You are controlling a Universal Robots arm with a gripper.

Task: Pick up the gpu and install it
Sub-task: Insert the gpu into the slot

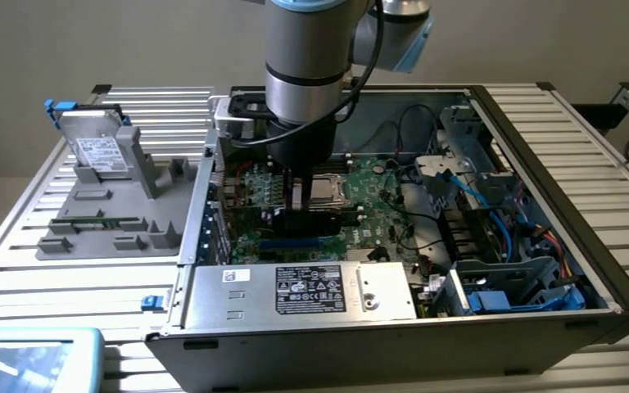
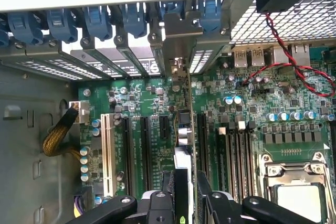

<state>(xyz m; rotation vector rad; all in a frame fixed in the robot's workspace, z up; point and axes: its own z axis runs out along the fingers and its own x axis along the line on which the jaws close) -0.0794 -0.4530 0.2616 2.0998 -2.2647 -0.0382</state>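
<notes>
On the exterior view's left, the grey holder [image 1: 107, 237] on the counter [image 1: 20, 278] carries the hard drive [image 1: 98, 151] and the memory stick [image 1: 96, 221]. No expansion card lies there, so the pickup looks done.

Further right, inside the open computer case [image 1: 560, 176], the fingers [image 2: 210, 203] stand part-way closed, clamped on the gpu [image 2: 185, 129]. In the exterior view the gpu [image 1: 312, 223] shows as a dark slab just under the arm's tip, low over the motherboard [image 1: 375, 196].

The wrist view shows the card edge-on. One end is pinched between the two fingers, and the thin body runs away from them between the black expansion slots [image 2: 127, 150] and the memory slots beside the processor socket [image 2: 294, 182]. Its silvery end bracket [image 2: 181, 40] reaches the row of slot covers and blue clips [image 2: 134, 19] on the rear wall.

The install seems to be in its last stage. The card is lined up along a slot, but I cannot tell whether its edge is pressed fully home, and the grip is not yet released.
</notes>
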